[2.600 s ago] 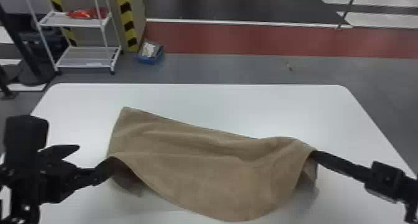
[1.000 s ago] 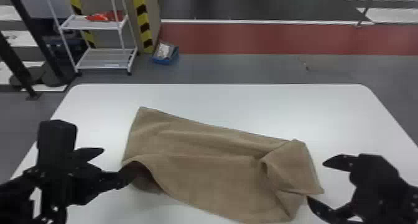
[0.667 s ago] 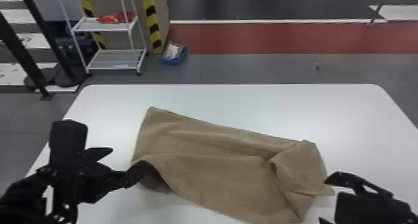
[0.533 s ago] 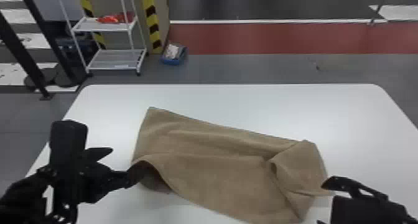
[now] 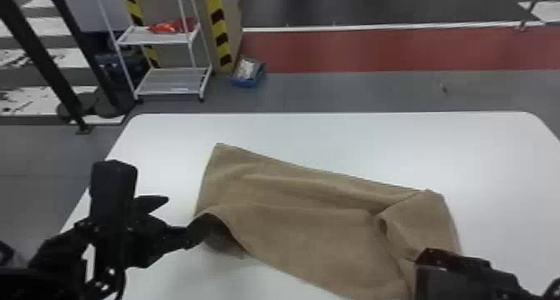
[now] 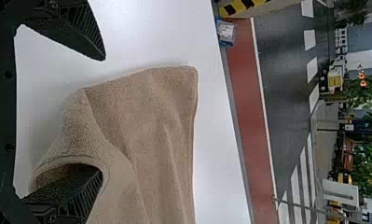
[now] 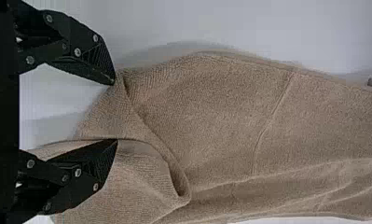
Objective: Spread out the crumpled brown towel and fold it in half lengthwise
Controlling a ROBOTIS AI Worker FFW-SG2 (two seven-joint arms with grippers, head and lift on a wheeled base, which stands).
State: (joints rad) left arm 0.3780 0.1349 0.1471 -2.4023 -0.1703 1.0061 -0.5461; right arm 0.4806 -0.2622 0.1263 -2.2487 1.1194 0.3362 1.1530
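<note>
The brown towel (image 5: 308, 220) lies across the white table, wrinkled, its right end folded over on itself. At its near-left edge is my left gripper (image 5: 179, 218), fingers wide apart, one tucked under the raised edge. In the left wrist view, my left gripper (image 6: 102, 116) has one finger inside the loop of the towel (image 6: 151, 112) and the other over bare table. My right gripper (image 5: 429, 257) is at the towel's near-right part. In the right wrist view, my right gripper (image 7: 116, 112) stands open, fingertips on either side of a fold of towel (image 7: 221, 121).
The white table (image 5: 333, 136) extends behind the towel and to its right. On the floor beyond stand a white shelf rack (image 5: 171, 82) and a blue bin (image 5: 248, 73). Black posts rise at the far left.
The right gripper let go of the towel's right end, which dropped into a fold; that gripper moved nearer the front, then back to the towel. The view shifted leftward; the left gripper stayed at its edge.
</note>
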